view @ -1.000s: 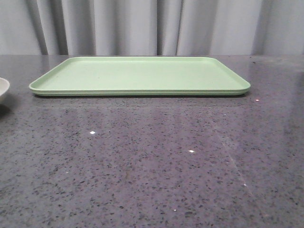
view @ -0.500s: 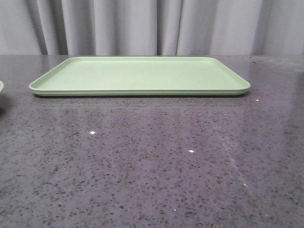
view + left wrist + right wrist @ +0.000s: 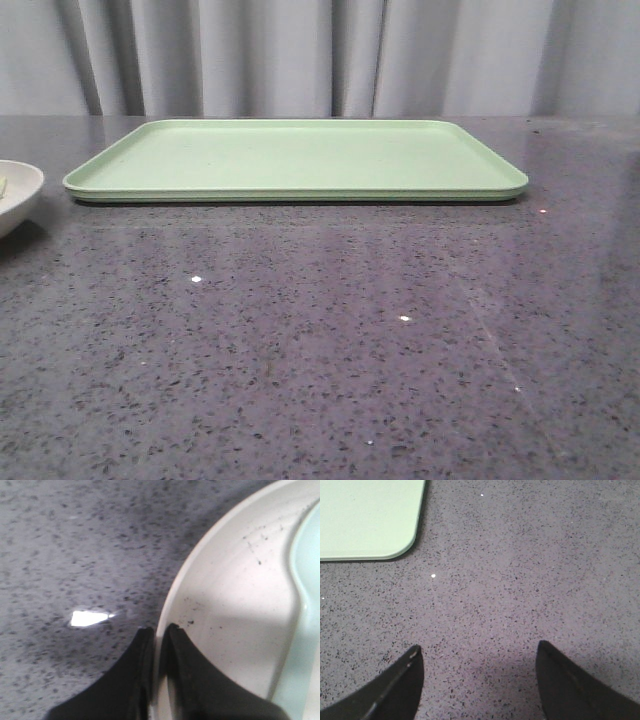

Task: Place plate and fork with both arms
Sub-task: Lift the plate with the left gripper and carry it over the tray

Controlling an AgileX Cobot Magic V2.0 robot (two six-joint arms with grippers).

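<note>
Left wrist view: left gripper (image 3: 158, 630) clamped on plate (image 3: 235, 595) rim.
Carry to tray (image 3: 295, 158) next; right gripper (image 3: 479, 652) fingers apart, idle.

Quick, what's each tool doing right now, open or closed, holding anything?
Left tool: closed on the rim of the plate.
Right tool: open, holding nothing, above the bare table.
</note>
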